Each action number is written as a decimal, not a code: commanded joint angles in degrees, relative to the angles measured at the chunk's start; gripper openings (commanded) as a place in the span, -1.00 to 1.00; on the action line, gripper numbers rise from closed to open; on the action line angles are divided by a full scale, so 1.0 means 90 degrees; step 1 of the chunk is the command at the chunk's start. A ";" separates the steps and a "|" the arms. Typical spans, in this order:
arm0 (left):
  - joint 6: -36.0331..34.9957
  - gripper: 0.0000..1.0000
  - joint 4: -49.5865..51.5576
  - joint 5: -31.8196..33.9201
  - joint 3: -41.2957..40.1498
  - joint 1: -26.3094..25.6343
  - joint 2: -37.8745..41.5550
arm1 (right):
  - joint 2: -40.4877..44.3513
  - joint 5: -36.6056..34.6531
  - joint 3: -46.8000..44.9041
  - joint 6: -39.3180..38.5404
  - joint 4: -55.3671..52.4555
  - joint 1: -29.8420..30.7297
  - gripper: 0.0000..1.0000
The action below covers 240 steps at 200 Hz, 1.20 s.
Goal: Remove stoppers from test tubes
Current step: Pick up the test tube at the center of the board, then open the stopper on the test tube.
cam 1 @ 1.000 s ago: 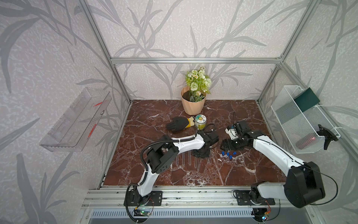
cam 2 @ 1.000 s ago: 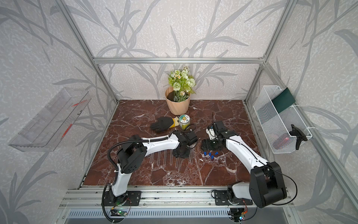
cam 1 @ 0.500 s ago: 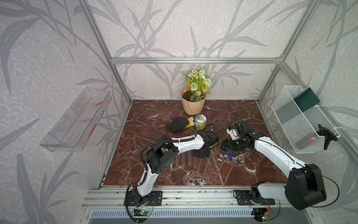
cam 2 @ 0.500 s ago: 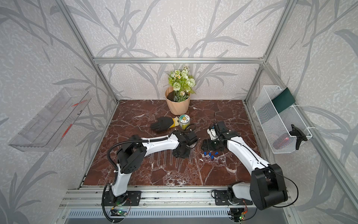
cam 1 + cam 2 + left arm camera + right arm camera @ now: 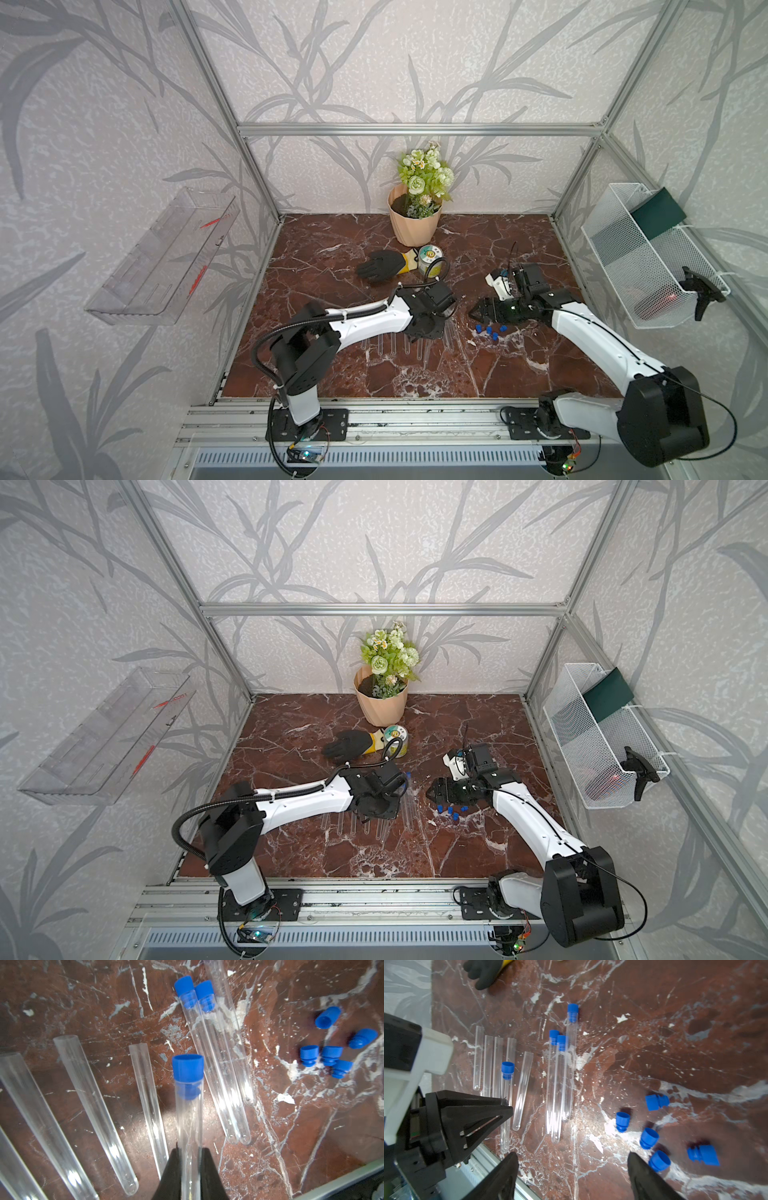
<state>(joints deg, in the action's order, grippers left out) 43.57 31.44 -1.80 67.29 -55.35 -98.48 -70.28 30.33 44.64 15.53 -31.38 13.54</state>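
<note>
Mid-table, left gripper [image 5: 190,1149] still clamped, stoppered test tube [image 5: 188,1118] held

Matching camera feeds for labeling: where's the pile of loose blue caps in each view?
Top view: loose caps beside the right tool.
Top view: same spot.
Left wrist: caps beyond the tube bundle from the held tube.
Right wrist: caps next to one tool finger.
Shared landmark: the tube bundle, beside the caps.

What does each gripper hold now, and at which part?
The left gripper is shut on a test tube, clamping its clear body well away from its blue stopper. The right gripper is open and holds nothing.
</note>
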 commanded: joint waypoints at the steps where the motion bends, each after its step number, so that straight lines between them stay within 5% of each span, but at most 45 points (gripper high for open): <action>1: 0.0082 -0.87 -0.1041 -0.0167 -0.0473 -0.0022 0.0593 | 0.0160 0.0750 -0.0250 0.0405 0.0842 0.0029 0.65; 40: -0.0017 -0.88 -0.1868 -0.0520 -0.1038 -0.0013 0.1196 | 0.0031 0.1499 -0.0606 0.1174 0.2159 0.0147 0.60; 240: -0.0154 -0.96 -0.2405 -0.1178 -0.1333 -0.0019 0.1403 | -0.1095 0.1659 -0.0232 0.2073 0.3692 0.1025 -0.11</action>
<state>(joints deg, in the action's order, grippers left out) 43.05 11.44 -11.75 55.75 -55.35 -86.85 -79.09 44.73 40.21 33.15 -1.13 22.41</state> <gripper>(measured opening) 0.140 0.460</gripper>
